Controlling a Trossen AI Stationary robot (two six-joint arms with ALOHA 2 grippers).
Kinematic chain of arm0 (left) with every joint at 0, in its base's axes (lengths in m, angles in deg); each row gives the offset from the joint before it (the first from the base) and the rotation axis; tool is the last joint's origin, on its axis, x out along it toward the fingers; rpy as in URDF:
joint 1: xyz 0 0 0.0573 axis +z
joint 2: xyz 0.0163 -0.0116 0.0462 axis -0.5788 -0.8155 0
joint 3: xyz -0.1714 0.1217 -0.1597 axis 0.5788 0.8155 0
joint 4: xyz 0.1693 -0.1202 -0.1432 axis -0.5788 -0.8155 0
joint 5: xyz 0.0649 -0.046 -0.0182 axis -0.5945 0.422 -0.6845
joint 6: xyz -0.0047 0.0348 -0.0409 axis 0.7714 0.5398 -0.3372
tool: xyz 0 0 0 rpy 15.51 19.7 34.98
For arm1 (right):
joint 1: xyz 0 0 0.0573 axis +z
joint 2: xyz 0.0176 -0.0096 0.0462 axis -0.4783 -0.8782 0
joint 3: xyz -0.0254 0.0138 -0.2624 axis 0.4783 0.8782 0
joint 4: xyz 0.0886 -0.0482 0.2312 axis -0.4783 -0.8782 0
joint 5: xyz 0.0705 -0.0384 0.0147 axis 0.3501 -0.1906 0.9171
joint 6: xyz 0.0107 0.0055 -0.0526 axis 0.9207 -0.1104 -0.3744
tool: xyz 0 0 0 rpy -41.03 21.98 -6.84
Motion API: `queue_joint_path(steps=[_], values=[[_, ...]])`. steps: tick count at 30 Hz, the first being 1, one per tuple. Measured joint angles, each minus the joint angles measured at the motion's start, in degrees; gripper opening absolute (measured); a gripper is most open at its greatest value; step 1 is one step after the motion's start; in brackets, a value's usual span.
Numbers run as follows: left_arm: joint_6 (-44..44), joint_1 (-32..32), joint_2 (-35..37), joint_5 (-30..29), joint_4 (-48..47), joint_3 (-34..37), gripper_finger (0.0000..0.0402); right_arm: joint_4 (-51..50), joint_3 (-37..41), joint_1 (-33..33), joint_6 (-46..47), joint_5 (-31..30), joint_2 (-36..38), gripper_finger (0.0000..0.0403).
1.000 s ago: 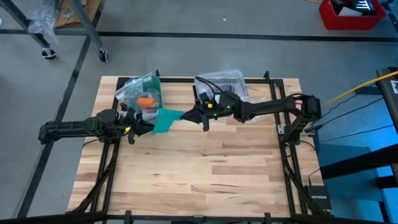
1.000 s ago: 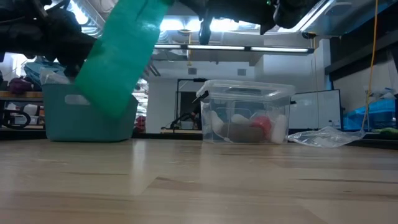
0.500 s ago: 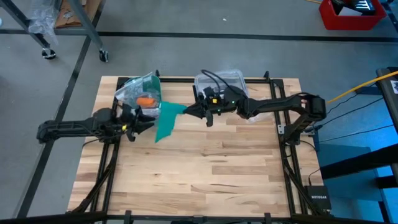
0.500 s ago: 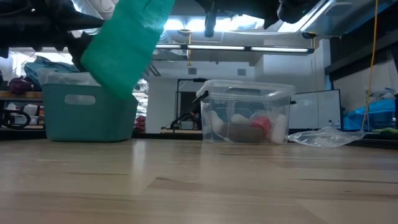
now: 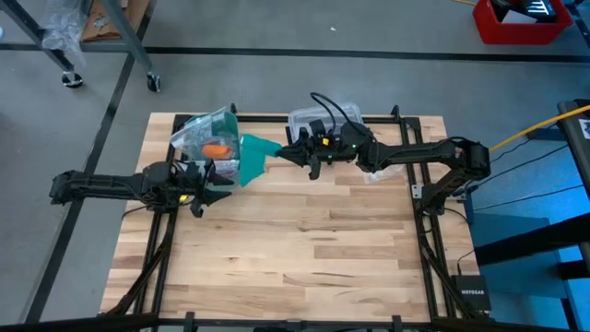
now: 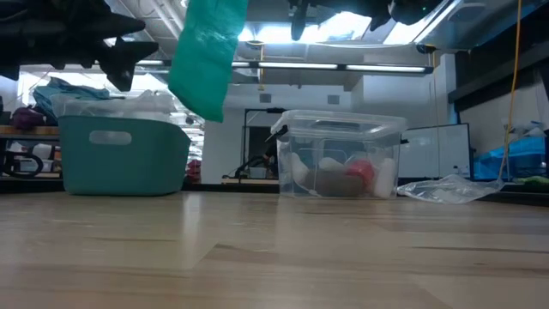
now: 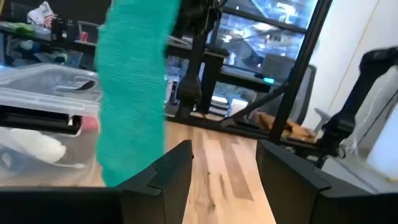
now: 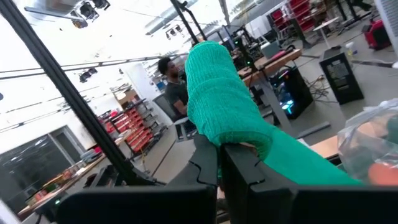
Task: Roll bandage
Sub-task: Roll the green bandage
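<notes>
Teal stretchy fabric, the bandage [image 5: 252, 157] hangs in the air above the tabletop [image 5: 304, 258], near its far edge and toward the far-left corner. Its upper end is clamped in the right hand [image 5: 288, 153], whose fingers are clenched on the cloth; in the right wrist view the bandage [image 8: 236, 124] bunches over those fingers [image 8: 239, 163] and trails away loose. From table height the strip [image 6: 206, 56] dangles free, its lower end well clear of the wood.

Just beside the hanging strip, toward the left edge, the left hand [image 5: 218, 187] is released, its fingers spread apart and touching nothing. Its wrist view shows the bandage [image 7: 132, 93] hanging just beyond the spread fingers [image 7: 177, 168].

Behind the bandage, at the far-left corner, a teal bin holds clear plastic and an orange item [image 5: 214, 148]. A clear box [image 5: 334, 122] sits at the far edge under the right arm. The teal bin [image 6: 124, 154] stands on the tabletop.
</notes>
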Motion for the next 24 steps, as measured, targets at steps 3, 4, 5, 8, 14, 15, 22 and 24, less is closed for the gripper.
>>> queue_joint_path(steps=[3, 4, 5, 8, 14, 15, 22, 24], values=[[1.6, -1.3, -2.2, -3.0, 1.1, 0.0, 0.0171, -0.2, 0.0, 0.0, 0.0, -0.6, 0.0, 0.0006], [2.6, -1.6, -3.0, -3.9, 1.5, 0.0, 0.0171, -0.2, 0.0, 0.0, 0.0, -0.7, 0.0, 0.0006], [4.1, -1.9, -3.7, -4.9, 1.7, 0.0, 0.0171, -0.2, 0.0, 0.0, 0.0, -0.7, 0.0, 0.0006], [7.5, -2.6, -5.7, -7.8, 1.7, 0.0, 0.0171, -0.1, 0.0, 0.0, 0.0, -0.6, 0.0, 0.0006], [9.1, -2.8, -7.8, -7.8, 5.4, 0.0, 0.0171, -0.4, 0.0, 0.0, 0.0, -0.5, 0.0, 0.0006], [9.1, -3.1, -7.8, -6.9, 6.9, 0.1, 0.0171, -0.4, 0.0, 0.0, 0.0, -0.5, 0.0, 0.0006], [10.3, -5.8, -7.8, -5.7, 9.2, 0.0, 0.0171, -0.4, 0.0, 0.0, -1.3, -0.5, 0.0, 0.0006], [10.3, -6.1, -7.8, -5.8, 9.2, 0.0, 0.0171, -0.4, 0.0, 0.0, -1.3, -0.5, 0.0, 0.0006]])
